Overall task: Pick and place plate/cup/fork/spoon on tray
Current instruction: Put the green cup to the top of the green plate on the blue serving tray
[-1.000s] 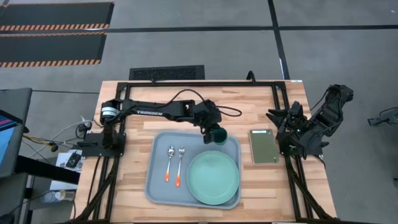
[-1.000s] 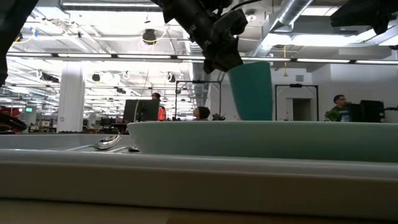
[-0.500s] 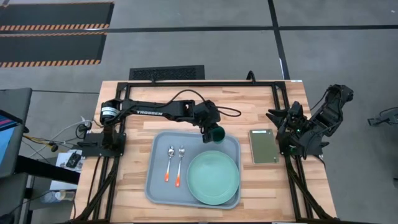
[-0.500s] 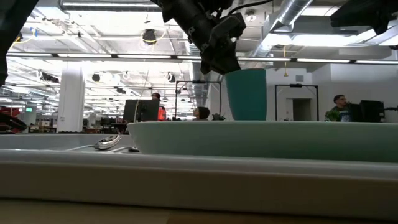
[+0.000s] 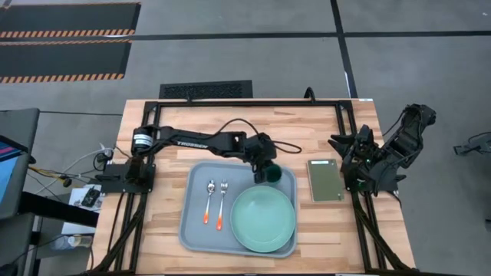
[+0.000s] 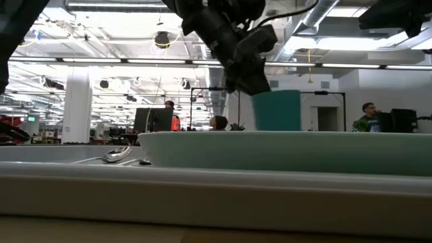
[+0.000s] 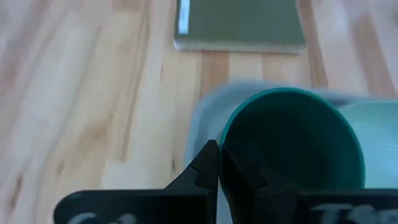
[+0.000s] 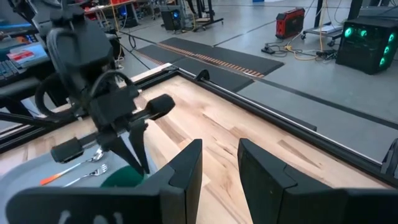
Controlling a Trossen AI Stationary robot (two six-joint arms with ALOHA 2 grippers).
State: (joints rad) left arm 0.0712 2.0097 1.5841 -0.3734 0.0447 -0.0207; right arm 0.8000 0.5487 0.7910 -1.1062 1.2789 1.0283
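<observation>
My left gripper [image 5: 266, 170] is shut on the dark teal cup [image 5: 273, 175] over the far right corner of the pale blue-grey tray [image 5: 192, 230]. The mint-green plate [image 5: 263, 218] lies on the tray's right half. The spoon [image 5: 209, 201] and the fork [image 5: 222, 203] lie side by side on its left half, orange handles toward the near edge. In the low view the plate [image 6: 283, 152] hides the bottom of the cup [image 6: 277, 111]. My right gripper [image 8: 221, 168] is open and empty at the table's right edge. My left gripper pinches the cup's rim wall [image 7: 225, 140] on the side toward the arm, one finger outside [image 7: 208, 171] and one inside the cup [image 7: 233, 177]. The fingers come slanting down from above. The cup stands upright, mouth up; whether its base touches the tray is hidden.
A small grey-green rectangular pad [image 5: 325, 179] lies on the wood to the right of the tray. A black frame [image 5: 253, 102] runs along the table's far edge and sides. Bare wood shows between the tray and the table's left edge.
My left gripper has gone down and a little toward the table's near and right edges with the cup. The cup has stayed upright and now stands lower, over the tray's far right corner, behind the plate.
</observation>
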